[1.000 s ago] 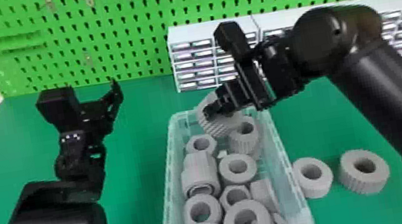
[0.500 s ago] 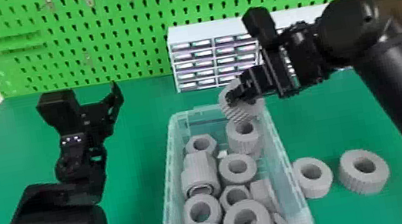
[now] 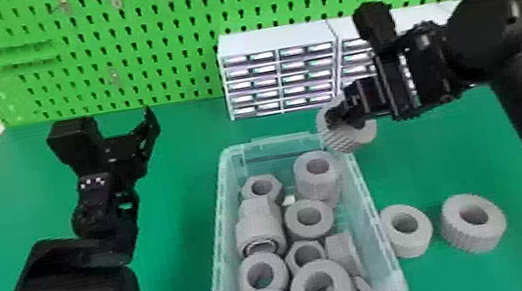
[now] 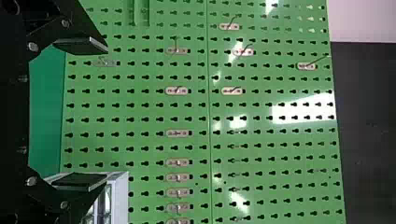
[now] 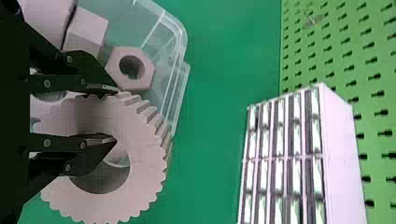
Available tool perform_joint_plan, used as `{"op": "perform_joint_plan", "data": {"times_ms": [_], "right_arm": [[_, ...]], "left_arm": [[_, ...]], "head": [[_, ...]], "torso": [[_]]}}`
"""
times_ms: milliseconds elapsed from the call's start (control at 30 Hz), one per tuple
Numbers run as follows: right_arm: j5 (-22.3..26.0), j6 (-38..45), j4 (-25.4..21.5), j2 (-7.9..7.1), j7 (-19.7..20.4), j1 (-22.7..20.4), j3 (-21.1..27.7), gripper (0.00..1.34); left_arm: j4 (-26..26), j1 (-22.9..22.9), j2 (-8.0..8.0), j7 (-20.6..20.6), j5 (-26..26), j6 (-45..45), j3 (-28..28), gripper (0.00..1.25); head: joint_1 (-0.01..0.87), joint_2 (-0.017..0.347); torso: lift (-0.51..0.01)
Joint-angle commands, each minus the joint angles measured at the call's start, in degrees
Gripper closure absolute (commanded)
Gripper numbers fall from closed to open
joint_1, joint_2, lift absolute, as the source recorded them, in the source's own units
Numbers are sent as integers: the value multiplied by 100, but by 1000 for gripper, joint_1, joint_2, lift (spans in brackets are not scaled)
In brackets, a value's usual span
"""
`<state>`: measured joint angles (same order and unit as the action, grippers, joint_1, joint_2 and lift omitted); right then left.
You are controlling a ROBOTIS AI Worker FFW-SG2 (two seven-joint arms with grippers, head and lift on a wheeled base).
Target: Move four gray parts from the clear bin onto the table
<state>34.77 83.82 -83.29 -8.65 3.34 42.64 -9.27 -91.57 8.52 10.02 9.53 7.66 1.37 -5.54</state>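
Head view shows your right pincer (image 3: 333, 121) pinching the wall of a gray ring (image 3: 350, 138), with the clear bin (image 3: 369, 200) below and left of the pincer, so you likely go right before lowering to the green table (image 3: 429, 155).

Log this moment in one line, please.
right gripper: gripping ridged gray part over bin's far right corner | left gripper: open, empty, left of bin | table: two gray parts right of bin

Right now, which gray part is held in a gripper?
The ridged ring at the far right corner of the bin: the right gripper pinches its wall, one finger in the hole; the other parts lie in the bin or on the table.
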Motion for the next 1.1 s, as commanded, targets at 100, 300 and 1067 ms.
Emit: {"op": "perform_joint_plan", "data": {"times_ms": [100, 300, 1067], "right_arm": [[-278, 47, -3, -23, 0, -150, 391, 934], [-506, 82, -3, -40, 0, -256, 628, 934], [-1174, -58, 445, -111, 0, -528, 1235, 934]], "left_arm": [[-1, -17, 0, 5, 7, 4, -9, 295], [-1, -35, 0, 5, 16, 4, 0, 295], [-1, 0, -44, 14, 16, 4, -9, 295]], "head": [[693, 72], [693, 72], [693, 72]], "torso": [[-52], [-52], [-52]]}}
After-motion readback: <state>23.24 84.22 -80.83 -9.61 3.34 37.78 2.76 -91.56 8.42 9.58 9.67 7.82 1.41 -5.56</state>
